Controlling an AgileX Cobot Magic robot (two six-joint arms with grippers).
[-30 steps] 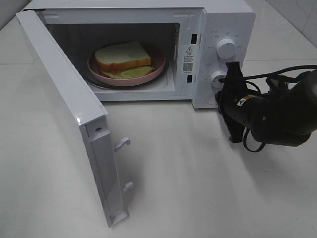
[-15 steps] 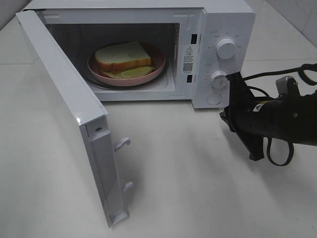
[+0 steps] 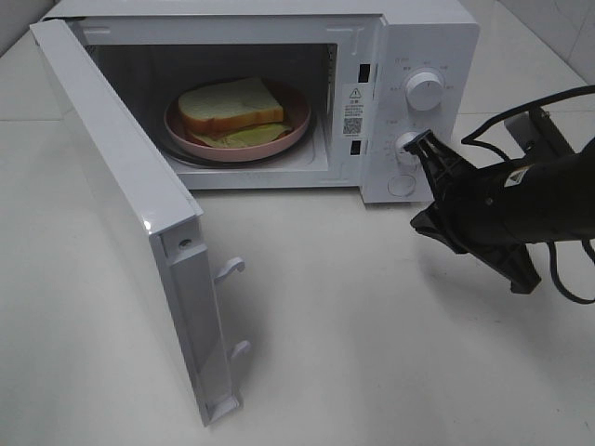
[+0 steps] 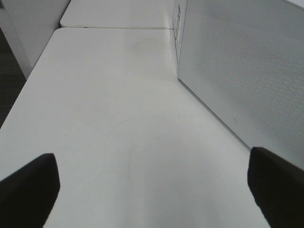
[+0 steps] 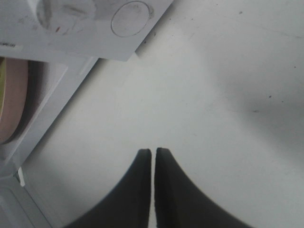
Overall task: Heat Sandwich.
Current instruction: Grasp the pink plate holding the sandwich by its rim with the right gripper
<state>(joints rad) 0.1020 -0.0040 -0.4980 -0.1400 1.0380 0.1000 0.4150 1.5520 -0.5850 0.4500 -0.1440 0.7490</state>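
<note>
Right wrist view: the right gripper (image 5: 153, 154) has its two black fingers pressed almost together, only a hairline between them and nothing held, hanging over the bare white table (image 5: 228, 95). Just ahead of its tips is the lower front corner of the white box-shaped microwave (image 3: 418, 56), with the flat round button (image 5: 131, 18) and, above it, the lower white dial (image 3: 407, 144). That control panel stands between the gripper and the cavity. Further on, inside the cavity, the sandwich of thick white bread with a golden crust and a green layer (image 3: 232, 107) lies on the round pink plate (image 3: 297, 121). The white microwave door (image 3: 121, 204) stands swung wide on the cavity's far side from this gripper. The left gripper (image 4: 152, 190) has its fingers spread wide over the table, empty, with a white finely dotted panel (image 4: 247, 71) close beside one finger.
</note>
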